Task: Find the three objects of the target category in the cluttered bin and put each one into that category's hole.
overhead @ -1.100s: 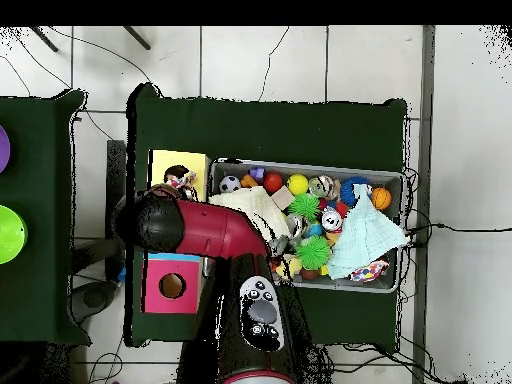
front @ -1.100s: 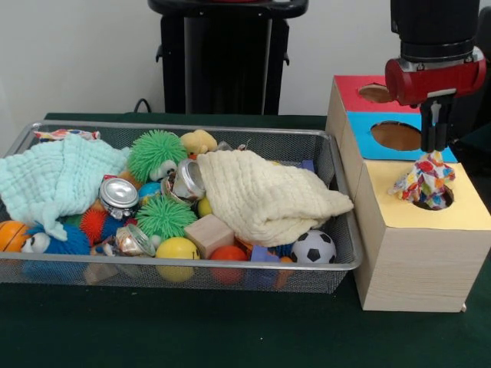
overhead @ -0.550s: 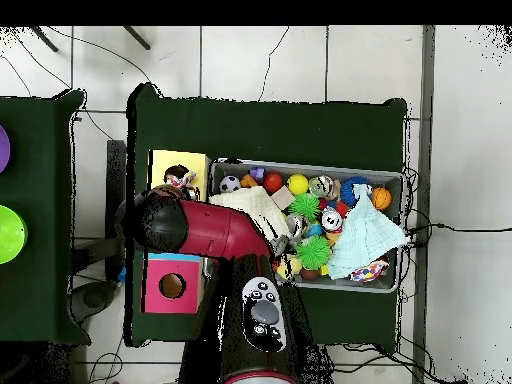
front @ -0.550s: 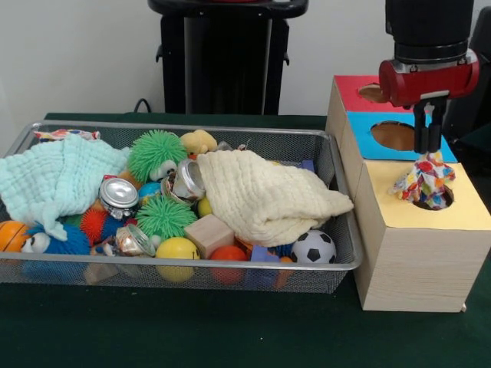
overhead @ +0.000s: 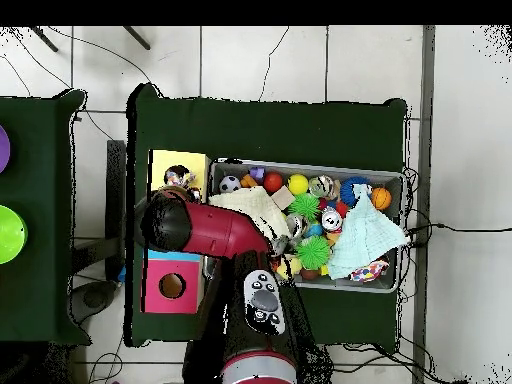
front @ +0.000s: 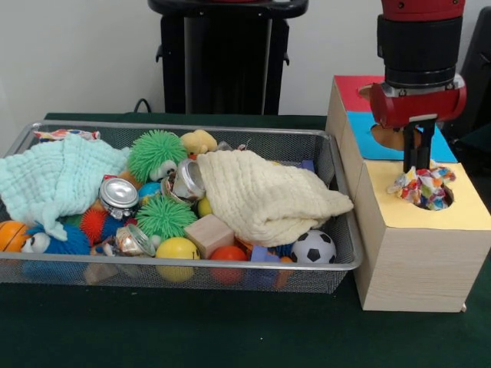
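Over yellow hole (front: 430,201), tool (front: 415,163) lowered; patterned cloth (front: 423,185) sunk lower.

No text, label or number is readable anywhere (both views checked).

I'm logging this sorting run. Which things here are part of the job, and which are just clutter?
Job:
multicoloured patterned cloth in the yellow hole
wooden sorting box
pale yellow muslin cloth
mint green muslin cloth
claw

Clutter:
green spiky balls
crushed silver cans
small soccer ball
wooden block
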Tool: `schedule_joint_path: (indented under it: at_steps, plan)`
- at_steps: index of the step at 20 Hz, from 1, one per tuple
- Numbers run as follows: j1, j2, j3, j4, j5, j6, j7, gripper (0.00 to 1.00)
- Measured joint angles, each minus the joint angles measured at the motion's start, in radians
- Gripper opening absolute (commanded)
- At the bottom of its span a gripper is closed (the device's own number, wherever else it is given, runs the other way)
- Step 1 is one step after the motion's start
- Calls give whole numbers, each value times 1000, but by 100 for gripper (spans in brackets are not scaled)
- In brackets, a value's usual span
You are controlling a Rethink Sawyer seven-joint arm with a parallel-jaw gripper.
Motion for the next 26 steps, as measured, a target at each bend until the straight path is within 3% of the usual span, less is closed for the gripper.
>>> schedule_joint_path:
  at_steps: [16,26]
  plan:
    - [-15,55,9,-42,0,-88,0,0]
    - [-28,61,26,-44,0,-89,0,0]
